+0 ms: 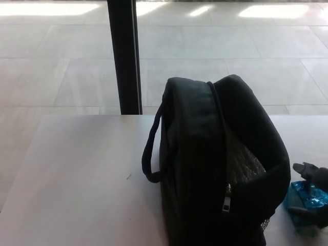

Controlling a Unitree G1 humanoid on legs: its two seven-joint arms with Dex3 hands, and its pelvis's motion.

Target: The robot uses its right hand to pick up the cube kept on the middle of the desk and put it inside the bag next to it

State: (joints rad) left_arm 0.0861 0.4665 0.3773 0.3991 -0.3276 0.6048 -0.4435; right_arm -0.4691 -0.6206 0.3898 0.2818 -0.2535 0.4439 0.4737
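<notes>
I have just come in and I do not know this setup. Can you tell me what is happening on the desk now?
A robot is working at a pale desk. A black bag stands in the middle, its top unzipped and open. At the right edge, the robot's right hand is closing its fingers around a small blue cube, which sits low beside the bag. The cube is not in the bag yet. The left hand is not in view.
</notes>
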